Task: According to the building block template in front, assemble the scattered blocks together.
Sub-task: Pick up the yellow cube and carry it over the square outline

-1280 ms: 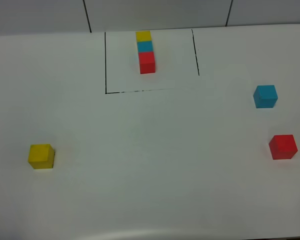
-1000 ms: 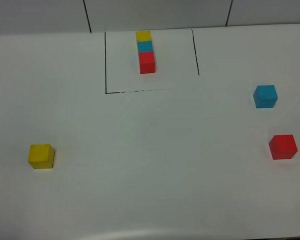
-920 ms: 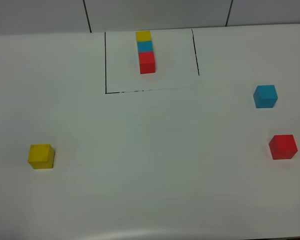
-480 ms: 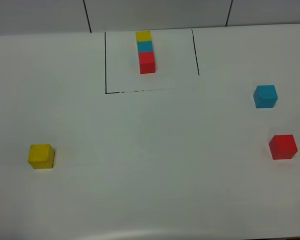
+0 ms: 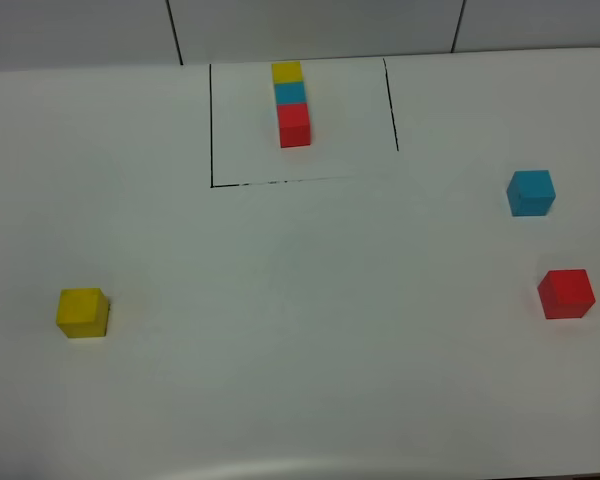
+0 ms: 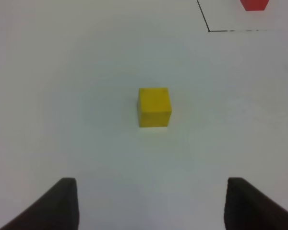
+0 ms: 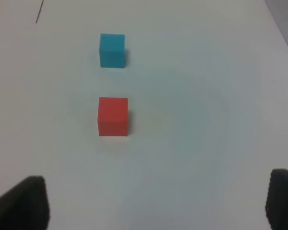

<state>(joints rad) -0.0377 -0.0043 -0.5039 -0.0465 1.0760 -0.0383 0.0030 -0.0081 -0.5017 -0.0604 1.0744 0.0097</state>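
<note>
High view: the template (image 5: 292, 103) sits in a black outline (image 5: 212, 130) at the table's (image 5: 300, 330) far middle; both hands are out of frame. Left wrist: left hand (image 6: 153, 206), fingertips cut off, spread wide and empty, yellow block (image 6: 154, 106) ahead, untouched. Right wrist: right hand (image 7: 151, 203) likewise spread and empty, red block (image 7: 113, 116) ahead, blue block (image 7: 112, 50) beyond.

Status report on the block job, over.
Left claw open, short of yellow block. Right claw open, short of red block, blue block beyond it. Nothing in the way.
</note>
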